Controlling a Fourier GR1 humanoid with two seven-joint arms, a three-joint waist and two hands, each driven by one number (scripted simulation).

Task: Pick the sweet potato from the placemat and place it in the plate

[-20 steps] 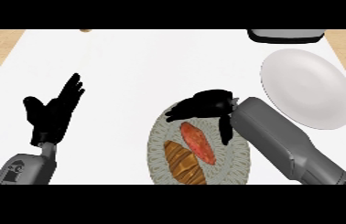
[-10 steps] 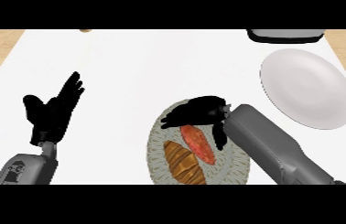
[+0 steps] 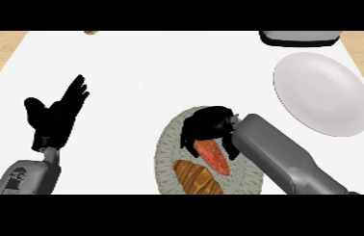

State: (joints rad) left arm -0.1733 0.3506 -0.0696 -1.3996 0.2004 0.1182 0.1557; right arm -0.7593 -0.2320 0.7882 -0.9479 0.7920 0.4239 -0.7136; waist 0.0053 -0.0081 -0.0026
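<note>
Item, lower centre of the frame: a brown ridged food piece (image 3: 197,178) is being shown lying on the round grey placemat (image 3: 165,153), just beside the sweet potato.

Item, centre: the sweet potato (image 3: 213,154), reddish-orange and tapered, is being shown on the placemat. Its long axis is being run from upper left to lower right, the broader end being covered by the hand and the narrower end being pointed toward the lower right. It is being judged stiff, moderately light, smooth-skinned and liable to roll; hold is best being taken across its thick middle, square to the long axis.

Item, centre: the right hand (image 3: 207,125) is being lowered over the upper end of the sweet potato, fingers curled downward; whether the vegetable is actually being pinched cannot be told.

Item, left edge: the left hand (image 3: 53,118) is being held spread and upright, at rest.

Item, upper right: the white plate (image 3: 318,93) is being shown well apart from the placemat.

Item, top right: a dark-rimmed grey container (image 3: 298,37) is being cut by the frame.
</note>
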